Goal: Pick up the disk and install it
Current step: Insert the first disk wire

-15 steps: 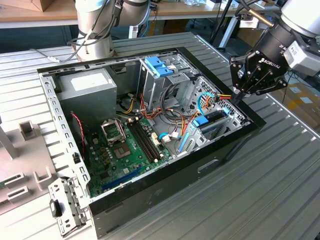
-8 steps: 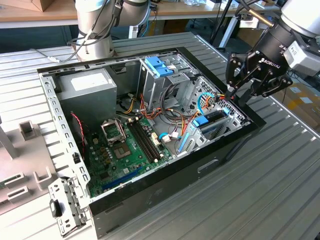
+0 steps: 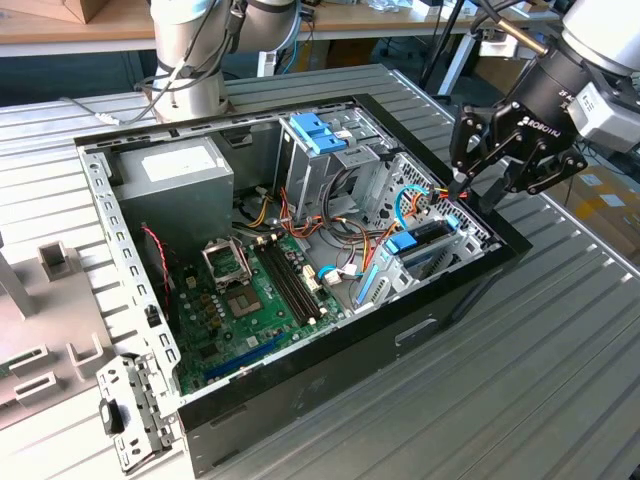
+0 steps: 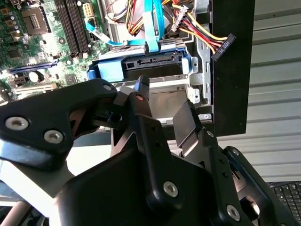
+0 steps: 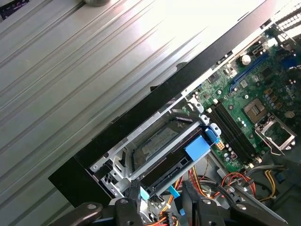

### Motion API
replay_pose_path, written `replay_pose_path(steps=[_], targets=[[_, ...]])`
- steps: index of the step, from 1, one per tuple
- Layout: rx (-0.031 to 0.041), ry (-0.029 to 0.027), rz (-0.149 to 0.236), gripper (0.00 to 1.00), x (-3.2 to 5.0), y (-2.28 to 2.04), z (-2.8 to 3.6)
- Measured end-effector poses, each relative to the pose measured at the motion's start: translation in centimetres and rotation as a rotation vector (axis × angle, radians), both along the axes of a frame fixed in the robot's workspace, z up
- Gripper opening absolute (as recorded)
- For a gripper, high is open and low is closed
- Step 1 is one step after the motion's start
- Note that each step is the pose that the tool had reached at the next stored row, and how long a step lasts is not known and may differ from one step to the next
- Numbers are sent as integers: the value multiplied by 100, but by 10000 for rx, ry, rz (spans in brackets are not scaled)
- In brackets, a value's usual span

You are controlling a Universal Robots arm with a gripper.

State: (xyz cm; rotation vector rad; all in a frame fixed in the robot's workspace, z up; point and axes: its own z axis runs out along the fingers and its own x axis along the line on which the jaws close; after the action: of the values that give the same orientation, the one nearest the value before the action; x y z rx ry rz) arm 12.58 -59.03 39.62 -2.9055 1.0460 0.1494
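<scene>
The disk (image 3: 428, 240), dark grey in a light blue carrier, lies in the metal bay at the corner of the open computer case (image 3: 330, 360) on the exterior view's right. In both wrist views it sits in that bay: the carrier's blue end (image 4: 113, 69) faces the motherboard, and the drive's top (image 5: 160, 140) shows through the cage. My gripper (image 3: 472, 185) hangs just above and to the right of the bay, open, with nothing between its fingers (image 4: 141, 108). Its tips (image 5: 161, 190) hover over the cables beside the disk.
A blue-latched bracket (image 3: 318, 132) tops the tall drive cage at the back. Loose coloured cables (image 3: 345, 240) run between cage and bay. Motherboard (image 3: 250, 290) and power supply (image 3: 180, 170) fill the case's left. Another arm's base (image 3: 190, 70) stands behind; grey fixtures (image 3: 50, 300) sit left.
</scene>
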Motion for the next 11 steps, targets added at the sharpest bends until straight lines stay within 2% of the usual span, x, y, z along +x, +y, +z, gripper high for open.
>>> replay_pose_path(steps=[8, 11], targets=[[0, 2, -1, 48, 59, 23, -30], [1, 8, 0, 48, 113, 49, -49]])
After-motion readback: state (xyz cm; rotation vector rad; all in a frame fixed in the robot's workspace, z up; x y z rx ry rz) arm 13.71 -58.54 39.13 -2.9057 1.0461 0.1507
